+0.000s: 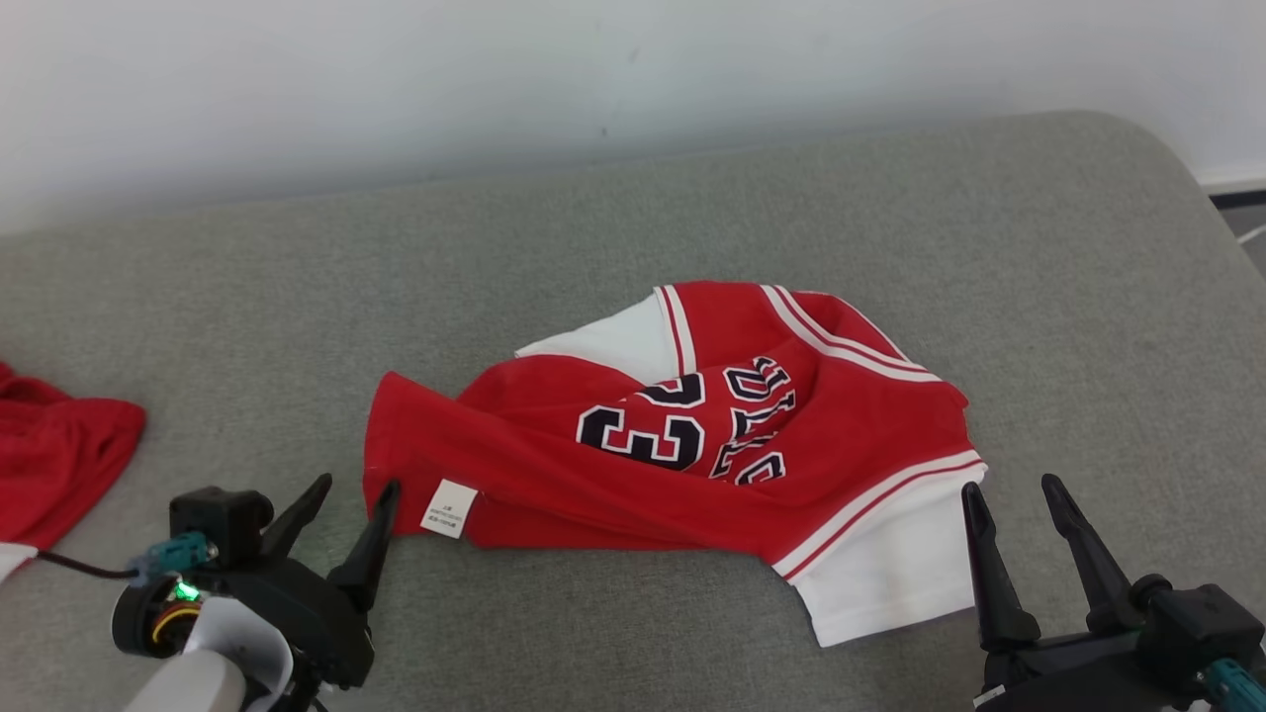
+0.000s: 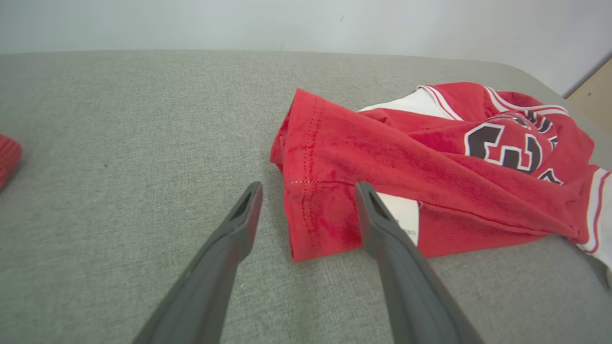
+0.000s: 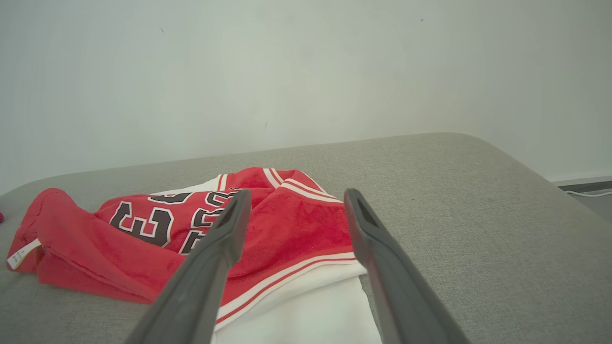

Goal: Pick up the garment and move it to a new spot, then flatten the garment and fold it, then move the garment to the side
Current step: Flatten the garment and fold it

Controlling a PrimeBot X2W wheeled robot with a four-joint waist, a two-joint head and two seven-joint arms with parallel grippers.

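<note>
A plain white wall [image 1: 593,79] stands behind a broad grey padded surface [image 1: 791,198] covered in woven fabric. Its far right corner is rounded, and past that corner a strip of floor [image 1: 1248,220] shows.

The garment [image 1: 870,435], a red jersey with white sleeves, white striping and dark numbers outlined in white, lies crumpled around the middle of the surface, nearer the front edge than the wall. Its long axis runs left to right, roughly along the front edge. The hemmed red end points left, and a white sleeve [image 1: 890,583] spreads at the right end toward the front edge. The chest print is bunched into folds.

A second red cloth [image 1: 49,455] lies well apart at the left edge.

The left gripper [image 1: 358,485] sits at the hemmed end with fingers spread wide and nothing held; in the left wrist view the hem corner lies between them. The right gripper [image 1: 1011,485] is also spread and empty, just beside the white sleeve.

A small white label [image 1: 449,508] hangs at the hem, beside the left gripper's inner finger.
</note>
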